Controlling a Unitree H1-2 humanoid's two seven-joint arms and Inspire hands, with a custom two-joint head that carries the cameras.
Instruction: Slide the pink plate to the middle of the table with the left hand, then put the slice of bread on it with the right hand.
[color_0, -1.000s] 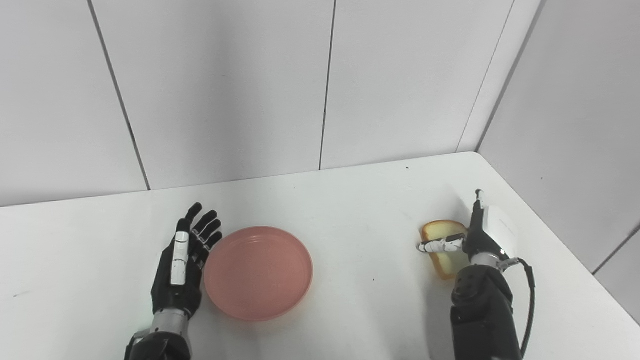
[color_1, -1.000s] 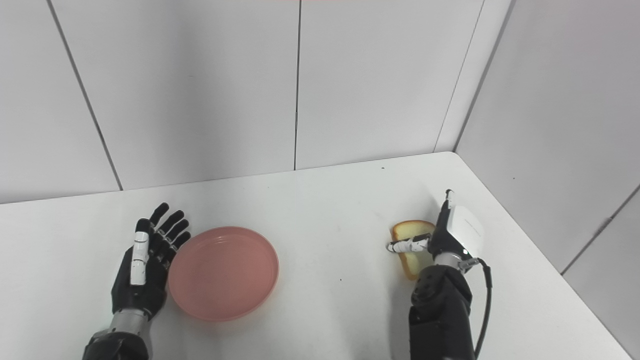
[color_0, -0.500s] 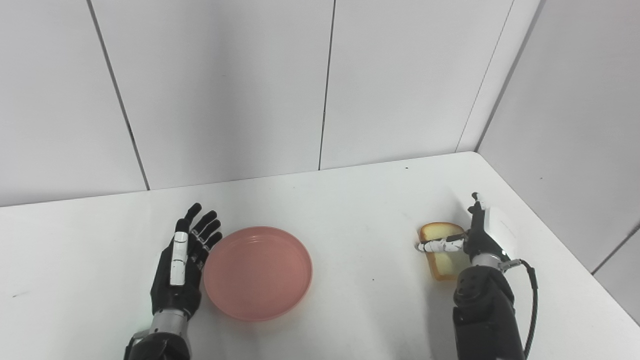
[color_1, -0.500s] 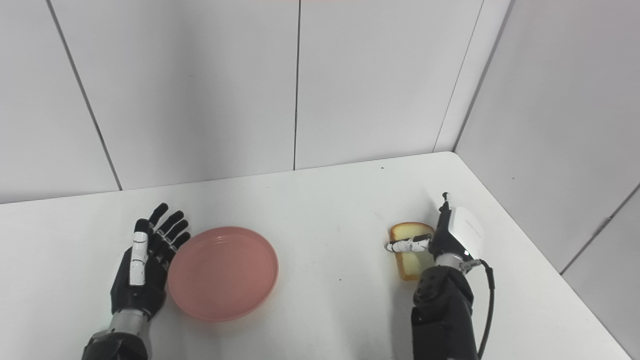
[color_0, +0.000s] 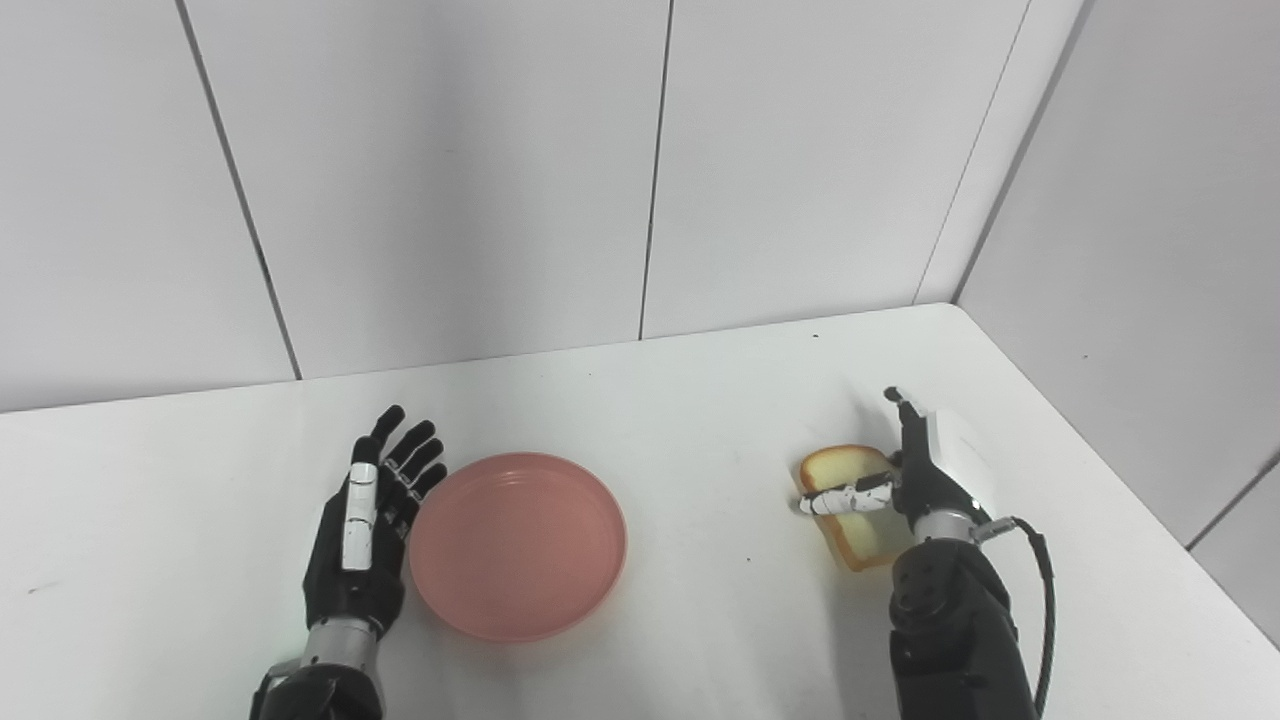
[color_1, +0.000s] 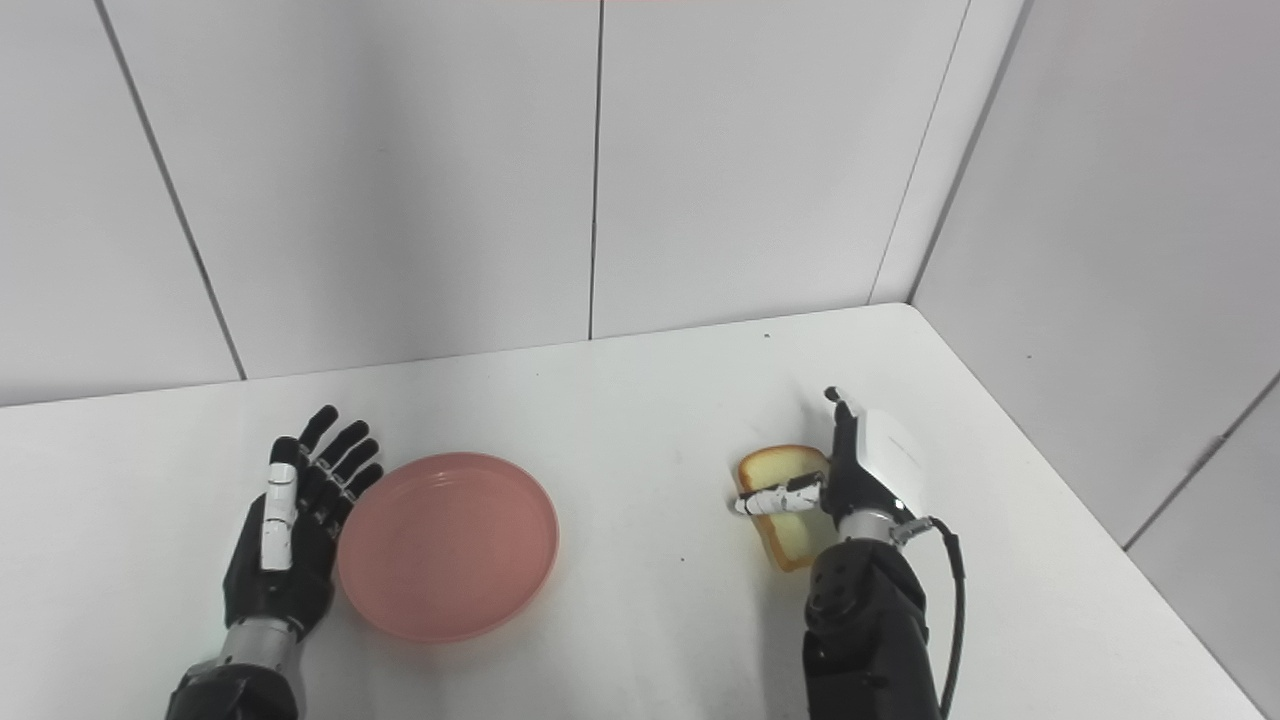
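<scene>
A round pink plate (color_0: 517, 545) lies flat on the white table (color_0: 700, 420), left of centre. My left hand (color_0: 365, 530) rests open just left of the plate, fingers spread and pointing away, its side close to the plate's rim. On the right, a slice of bread (color_0: 852, 505) with a brown crust is held in my right hand (color_0: 925, 475), thumb across its top face and the fingers behind it. The bread's lower part is partly hidden by the wrist. It looks slightly off the table, some way right of the plate.
White wall panels stand behind the table and along its right side, meeting at the far right corner (color_0: 950, 300). The table's right edge (color_0: 1130, 490) runs diagonally close to my right arm. A cable (color_0: 1040, 590) loops off the right wrist.
My right hand has carried the bread leftward, towards the plate. The left hand and the plate have stayed in place.
</scene>
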